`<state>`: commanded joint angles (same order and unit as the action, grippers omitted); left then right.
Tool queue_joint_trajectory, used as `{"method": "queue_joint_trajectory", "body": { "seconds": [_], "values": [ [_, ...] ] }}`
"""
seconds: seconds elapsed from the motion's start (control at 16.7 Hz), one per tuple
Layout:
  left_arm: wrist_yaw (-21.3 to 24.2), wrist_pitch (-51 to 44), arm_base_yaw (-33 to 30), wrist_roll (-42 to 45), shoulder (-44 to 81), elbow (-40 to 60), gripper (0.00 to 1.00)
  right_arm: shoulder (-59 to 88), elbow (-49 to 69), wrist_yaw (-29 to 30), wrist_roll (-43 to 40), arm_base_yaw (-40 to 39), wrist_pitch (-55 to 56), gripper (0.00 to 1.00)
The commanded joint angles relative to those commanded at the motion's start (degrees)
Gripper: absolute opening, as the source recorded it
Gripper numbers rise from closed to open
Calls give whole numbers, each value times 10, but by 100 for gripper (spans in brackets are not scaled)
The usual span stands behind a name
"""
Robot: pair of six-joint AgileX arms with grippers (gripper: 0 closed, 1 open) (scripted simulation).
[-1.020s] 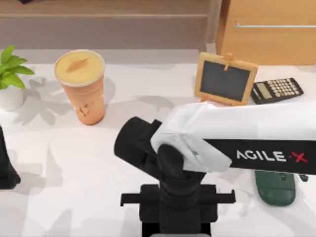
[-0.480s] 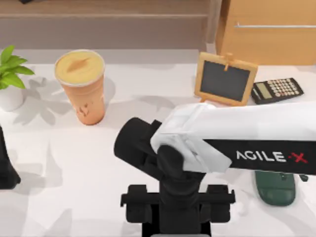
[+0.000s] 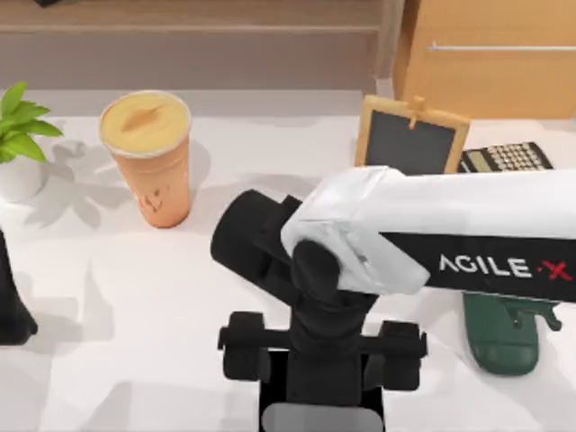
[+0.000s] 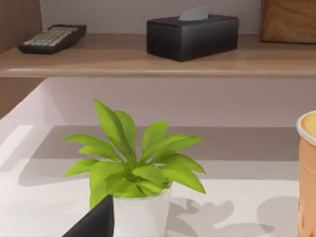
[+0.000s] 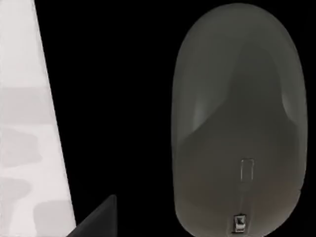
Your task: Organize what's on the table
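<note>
**Right hand over the mouse, left arm parked**

Your right arm (image 3: pixel 468 238) reaches in from the right side of the counter (image 3: pixel 135 297) and bends down at the near edge, around the middle. There the right hand (image 3: pixel 320 378) hangs over a grey mouse (image 5: pixel 237 123), which lies on a black pad (image 5: pixel 108 98). In the top view you see nothing of that mouse (image 3: pixel 319 419) below the hand. You cannot tell from these pictures whether the hand is released or clenched, nor whether it touches the mouse.

Your left arm (image 3: pixel 11 301) sits parked at the counter's left edge. You cannot tell its grip either.

The white counter runs under everything. This is how things lie on it:

- A potted plant (image 3: pixel 18 135) stands at the far left.
- An orange cup (image 3: pixel 148 157) stands upright, right of the plant and apart from it.
- A small framed chalkboard (image 3: pixel 409 135) stands at the back right, its lower part hidden by the right arm.
- A calculator (image 3: pixel 508 157) lies just right of the chalkboard, also partly covered by the arm.
- A dark green object (image 3: pixel 499 337) lies near the front right, below the arm.

A wooden cabinet (image 3: pixel 490 54) stands behind the counter's right end. The left wrist view looks past the plant to a wooden shelf (image 4: pixel 148 61), which carries a black tissue box (image 4: pixel 192 34).
</note>
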<state>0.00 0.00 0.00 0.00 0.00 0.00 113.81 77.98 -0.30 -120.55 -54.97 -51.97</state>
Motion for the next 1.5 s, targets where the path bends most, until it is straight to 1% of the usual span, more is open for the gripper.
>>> {"method": "queue_joint_trajectory", "body": {
  "seconds": [0.12, 0.24, 0.42, 0.6, 0.72, 0.9, 1.08, 1.26, 1.38, 1.5],
  "values": [
    [0, 0, 0, 0, 0, 0, 100, -9, 42, 2, 35, 42, 2, 100],
    [0, 0, 0, 0, 0, 0, 100, -19, 98, 4, 86, 107, 3, 100],
    [0, 0, 0, 0, 0, 0, 100, -30, 181, 5, 186, 241, -4, 100],
    [0, 0, 0, 0, 0, 0, 100, -31, 228, 6, 304, 394, -26, 100],
    [0, 0, 0, 0, 0, 0, 100, -26, 230, 6, 389, 493, -45, 100],
    [0, 0, 0, 0, 0, 0, 100, -15, 203, 7, 515, 632, -74, 100],
    [0, 0, 0, 0, 0, 0, 100, 0, 159, 6, 623, 749, -94, 100],
    [0, 0, 0, 0, 0, 0, 100, 20, 120, 5, 694, 824, -99, 100],
    [0, 0, 0, 0, 0, 0, 100, 29, 107, 4, 715, 846, -98, 100],
    [0, 0, 0, 0, 0, 0, 100, 30, 106, 4, 717, 848, -98, 100]
  ]
}}
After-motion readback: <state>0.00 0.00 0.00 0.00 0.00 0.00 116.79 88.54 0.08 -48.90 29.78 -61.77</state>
